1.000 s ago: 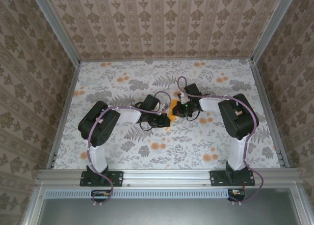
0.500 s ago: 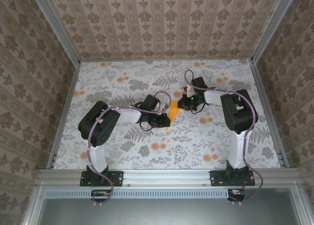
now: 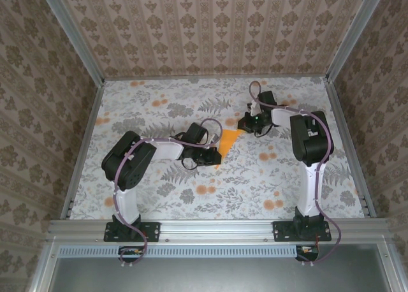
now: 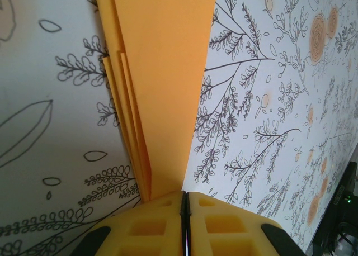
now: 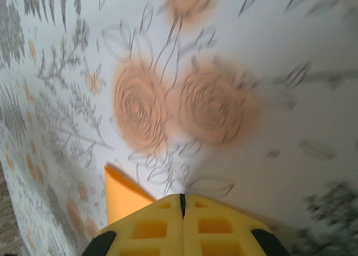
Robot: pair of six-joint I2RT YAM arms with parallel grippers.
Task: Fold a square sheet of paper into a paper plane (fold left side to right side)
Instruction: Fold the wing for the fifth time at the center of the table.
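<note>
A thin, bright orange folded paper [image 3: 229,139] sits near the middle of the white counter with grey leaves and orange flowers printed on it [image 3: 153,107]. The left end effector [image 3: 214,156] is at the near end of the paper and is clenched on it. In the left wrist view its two yellow fingers [image 4: 168,207] are pressed together, and the orange paper [image 4: 162,71] goes right in between them. A few layers of paper show one over the other along its left edge. From the grip, the paper runs away toward the far right

The right end effector [image 3: 246,125] is just past the far end of the paper, on the right. Its yellow fingers [image 5: 168,214] are clenched tight with nothing between them. A small orange corner of the paper [image 5: 120,197] peeks out just beside its left finger, and I cannot tell if they touch. Past the fingers are two big orange printed flowers [image 5: 184,108] on the counter
</note>
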